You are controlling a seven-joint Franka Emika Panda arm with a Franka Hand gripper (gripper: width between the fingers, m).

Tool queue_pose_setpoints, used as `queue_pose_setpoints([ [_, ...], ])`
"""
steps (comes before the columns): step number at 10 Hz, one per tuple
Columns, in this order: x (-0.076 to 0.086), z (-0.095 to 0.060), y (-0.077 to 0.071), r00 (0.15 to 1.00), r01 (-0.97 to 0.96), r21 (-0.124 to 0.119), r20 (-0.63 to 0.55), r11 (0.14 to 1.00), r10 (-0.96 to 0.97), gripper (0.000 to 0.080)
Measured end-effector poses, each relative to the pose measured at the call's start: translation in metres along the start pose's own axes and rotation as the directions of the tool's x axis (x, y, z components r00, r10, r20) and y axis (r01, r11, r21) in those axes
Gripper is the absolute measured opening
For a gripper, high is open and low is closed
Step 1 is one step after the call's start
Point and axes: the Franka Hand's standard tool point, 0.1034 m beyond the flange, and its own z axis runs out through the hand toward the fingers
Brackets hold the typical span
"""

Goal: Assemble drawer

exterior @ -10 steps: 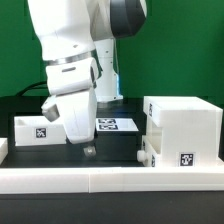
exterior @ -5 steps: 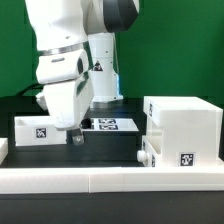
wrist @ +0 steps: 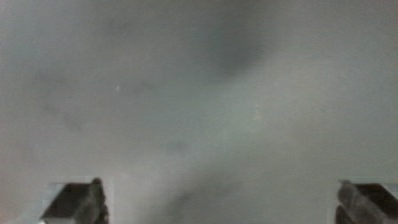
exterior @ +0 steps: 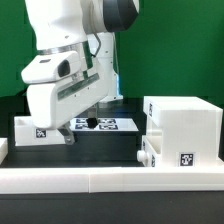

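The drawer's tall white shell [exterior: 185,130] stands at the exterior view's right with a tag on its front. One shallow tray [exterior: 146,152] sits against the shell's left side. The other tray [exterior: 28,130], tagged, lies at the exterior view's left. My gripper [exterior: 64,140] is tilted and hangs low at that tray's right end; I cannot tell if it touches. In the wrist view the gripper [wrist: 222,195] shows two fingertips [wrist: 75,200] far apart with only a blurred pale surface between them. It is open and empty.
The marker board [exterior: 108,124] lies flat on the black table behind the gripper. A long low white border rail [exterior: 100,180] runs along the front. The arm's white body fills the upper left of the exterior view.
The gripper has moved toward the exterior view's left, from in front of the marker board to the left tray's right end, and the wrist has tilted. The drawer parts have not moved.
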Motion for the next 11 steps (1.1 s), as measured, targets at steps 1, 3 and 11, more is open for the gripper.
queue_pose_setpoints([
  [1,-0.007,-0.002,-0.004,0.998,-0.057,-0.003,0.005,0.998,0.057,0.0649],
  [3,-0.022,-0.010,-0.010,0.981,-0.195,-0.029,-0.007,0.980,0.195,0.0649],
  [11,-0.054,-0.024,-0.026,0.799,-0.602,-0.049,-0.029,0.797,0.601,0.0649],
])
